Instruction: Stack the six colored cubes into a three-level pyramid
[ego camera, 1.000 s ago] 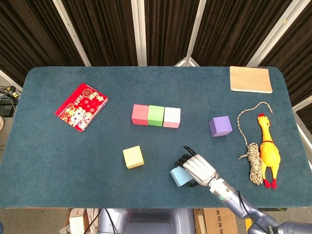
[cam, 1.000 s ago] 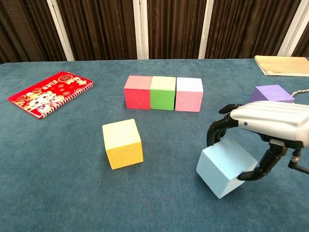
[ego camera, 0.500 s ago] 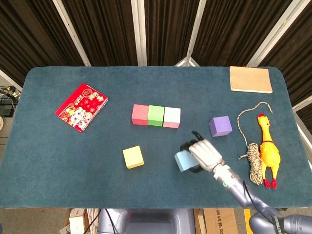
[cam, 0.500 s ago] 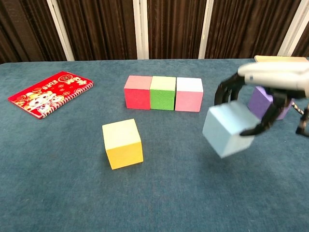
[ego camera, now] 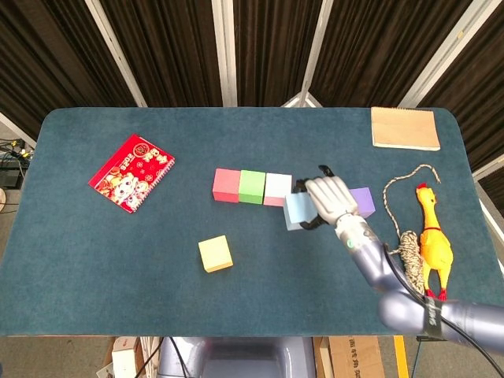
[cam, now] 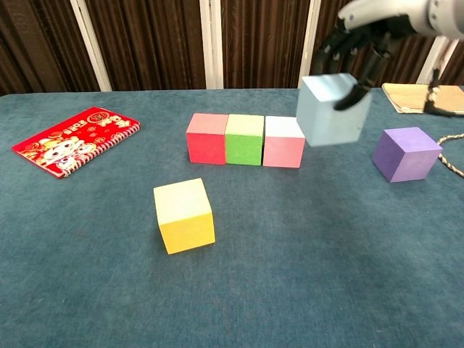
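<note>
Your right hand [cam: 377, 22] gripped the light blue cube [cam: 332, 109] in the air, just right of the pink cube [cam: 283, 141] ending the red cube [cam: 206, 138] and green cube [cam: 244, 139] row. Open surface [ego camera: 94, 260] lay around the yellow cube [cam: 184, 215] near the front. The hand partly hid the purple cube [ego camera: 362, 197] from overhead; the chest view cut off its wrist. Your left hand was out of sight.
</note>
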Tool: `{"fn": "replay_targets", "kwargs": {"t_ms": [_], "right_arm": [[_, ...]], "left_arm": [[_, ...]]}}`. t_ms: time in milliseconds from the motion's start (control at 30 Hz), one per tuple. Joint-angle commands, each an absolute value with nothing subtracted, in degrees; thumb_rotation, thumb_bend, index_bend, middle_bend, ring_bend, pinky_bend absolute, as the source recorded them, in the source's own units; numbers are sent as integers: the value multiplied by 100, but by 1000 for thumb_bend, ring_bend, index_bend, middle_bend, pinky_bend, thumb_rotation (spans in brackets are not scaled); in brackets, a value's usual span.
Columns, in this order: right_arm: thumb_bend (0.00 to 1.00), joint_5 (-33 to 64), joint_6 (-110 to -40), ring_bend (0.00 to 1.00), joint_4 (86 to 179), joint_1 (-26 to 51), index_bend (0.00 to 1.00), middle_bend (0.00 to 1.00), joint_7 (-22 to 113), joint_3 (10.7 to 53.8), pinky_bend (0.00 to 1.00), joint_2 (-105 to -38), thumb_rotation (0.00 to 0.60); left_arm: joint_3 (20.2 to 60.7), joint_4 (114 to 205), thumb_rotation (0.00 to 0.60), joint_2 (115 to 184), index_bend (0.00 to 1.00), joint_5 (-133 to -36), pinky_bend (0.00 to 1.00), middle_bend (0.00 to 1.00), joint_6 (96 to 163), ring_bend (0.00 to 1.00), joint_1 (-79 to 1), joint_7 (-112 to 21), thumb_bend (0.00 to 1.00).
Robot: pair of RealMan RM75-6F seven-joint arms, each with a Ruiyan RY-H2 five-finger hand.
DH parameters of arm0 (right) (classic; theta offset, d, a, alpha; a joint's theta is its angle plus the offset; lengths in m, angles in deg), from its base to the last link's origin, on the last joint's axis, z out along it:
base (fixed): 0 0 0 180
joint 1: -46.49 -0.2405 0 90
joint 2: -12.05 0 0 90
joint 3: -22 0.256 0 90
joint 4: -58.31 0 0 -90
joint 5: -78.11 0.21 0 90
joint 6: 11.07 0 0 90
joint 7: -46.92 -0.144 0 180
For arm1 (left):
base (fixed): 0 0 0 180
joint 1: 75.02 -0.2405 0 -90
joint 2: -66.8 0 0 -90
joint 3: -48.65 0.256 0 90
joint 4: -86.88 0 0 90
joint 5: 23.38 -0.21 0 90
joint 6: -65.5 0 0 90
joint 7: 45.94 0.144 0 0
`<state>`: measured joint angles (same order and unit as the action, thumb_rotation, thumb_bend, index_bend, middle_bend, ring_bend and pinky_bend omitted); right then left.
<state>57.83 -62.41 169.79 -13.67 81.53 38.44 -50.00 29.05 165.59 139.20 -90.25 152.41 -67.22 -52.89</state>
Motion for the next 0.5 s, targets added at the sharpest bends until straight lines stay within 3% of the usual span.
{"fn": "replay_targets", "kwargs": {"t_ms": [33, 233, 500], "right_arm": [[693, 7380, -6858, 350, 16837, -2506, 560, 540, 8949, 4106, 0, -5234, 600], [712, 8894, -7250, 350, 15899, -3292, 560, 540, 9180, 4488, 0, -5911, 600], [712, 9196, -7489, 350, 14556, -3687, 560, 540, 9285, 4682, 0, -6974, 600]], "left_arm": [[2904, 16561, 600, 13915, 150, -9015, 0, 110, 15230, 7, -6724, -5293, 316], [2895, 16566, 600, 13896, 150, -9021, 0, 110, 15242, 7, -6734, -5337, 316], [2898, 16529, 600, 13910, 150, -9011, 0, 110, 15233, 7, -6724, -5304, 316]]}}
